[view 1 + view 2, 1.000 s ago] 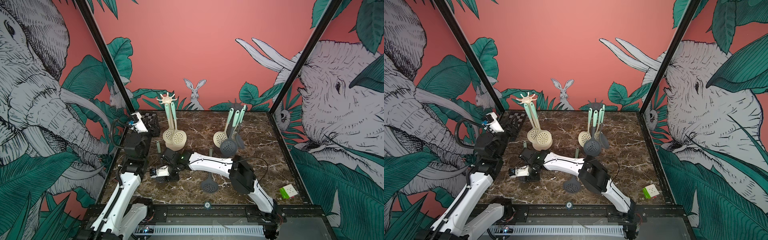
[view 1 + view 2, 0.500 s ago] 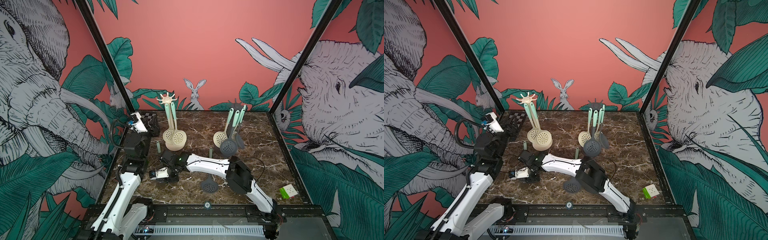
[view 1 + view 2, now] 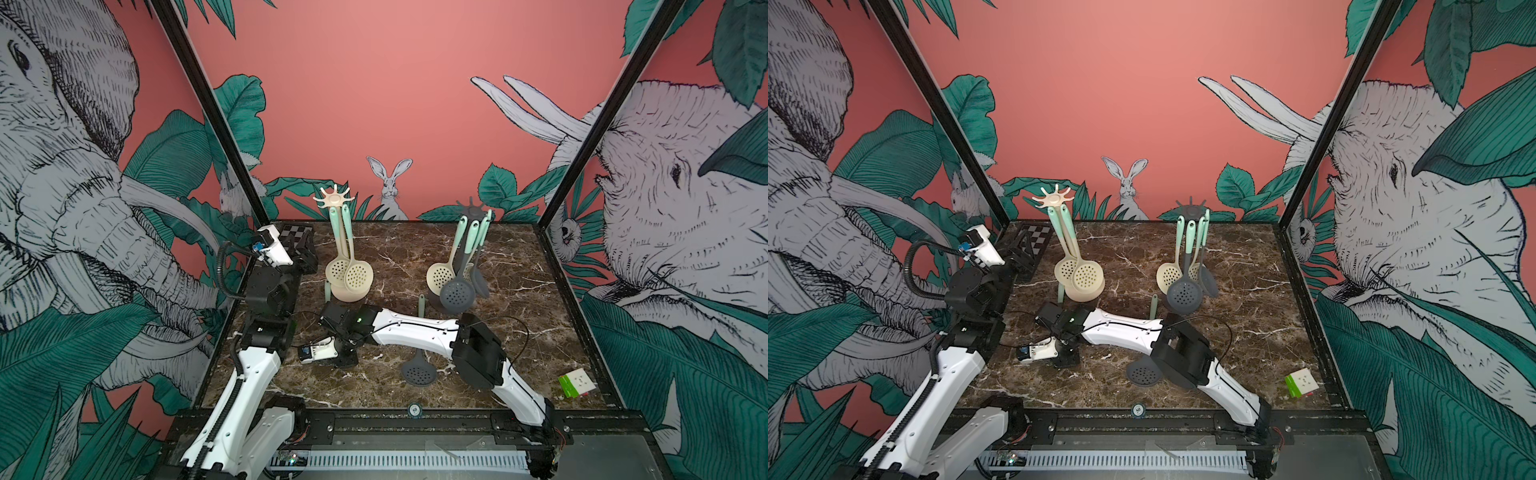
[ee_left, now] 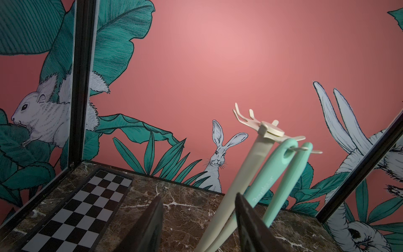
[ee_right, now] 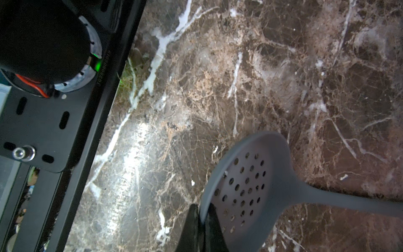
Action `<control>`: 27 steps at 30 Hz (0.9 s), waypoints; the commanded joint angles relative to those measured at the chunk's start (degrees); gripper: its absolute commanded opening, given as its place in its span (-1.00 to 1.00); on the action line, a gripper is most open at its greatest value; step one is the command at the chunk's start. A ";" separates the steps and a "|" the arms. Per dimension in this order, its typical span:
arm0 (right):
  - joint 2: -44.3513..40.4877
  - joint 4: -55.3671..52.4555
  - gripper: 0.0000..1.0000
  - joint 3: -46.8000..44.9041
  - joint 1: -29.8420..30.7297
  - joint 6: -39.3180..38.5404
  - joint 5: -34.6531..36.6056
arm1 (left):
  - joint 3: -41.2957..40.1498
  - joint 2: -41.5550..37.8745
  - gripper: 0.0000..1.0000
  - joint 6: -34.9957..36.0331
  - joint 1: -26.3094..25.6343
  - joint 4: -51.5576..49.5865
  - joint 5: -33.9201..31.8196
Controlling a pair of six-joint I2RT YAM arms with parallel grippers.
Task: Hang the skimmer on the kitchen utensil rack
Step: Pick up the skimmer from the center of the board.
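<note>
A grey skimmer (image 5: 250,185) lies on the marble table, and my right gripper (image 5: 201,209) is shut on the rim of its perforated head. In both top views the gripper (image 3: 345,358) (image 3: 1068,357) covers that head; only the green handle end (image 3: 327,291) shows behind the wrist. A beige utensil rack (image 3: 334,199) at the back holds two beige skimmers. A grey rack (image 3: 469,208) to its right holds several skimmers. My left gripper (image 4: 199,196) (image 3: 305,253) stands open and holds nothing at the back left, with the beige rack (image 4: 270,131) just beyond its fingers.
Another grey skimmer (image 3: 417,370) lies flat right of my right gripper, its handle passing under the right forearm. A checkerboard (image 3: 297,230) sits at the back left corner. A colour cube (image 3: 575,380) rests at the front right. Black frame posts bound the table.
My right gripper has dropped slightly toward the table's front and closed from part open to shut on the skimmer's rim. The left arm has moved only slightly.
</note>
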 commanded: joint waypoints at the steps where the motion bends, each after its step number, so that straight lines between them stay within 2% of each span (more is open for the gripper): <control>1: -1.05 -0.73 -1.00 1.05 0.34 -1.31 0.23 | -0.83 -1.67 0.09 -0.93 0.35 0.78 -0.02; 17: -17.16 15.97 -1.00 -10.84 3.28 -8.08 1.12 | 0.49 -6.37 0.09 1.16 0.52 -5.54 -1.78; 27: -24.52 27.14 -1.00 -17.38 5.10 -17.24 12.93 | 3.28 -5.86 0.09 0.00 0.52 -10.16 1.15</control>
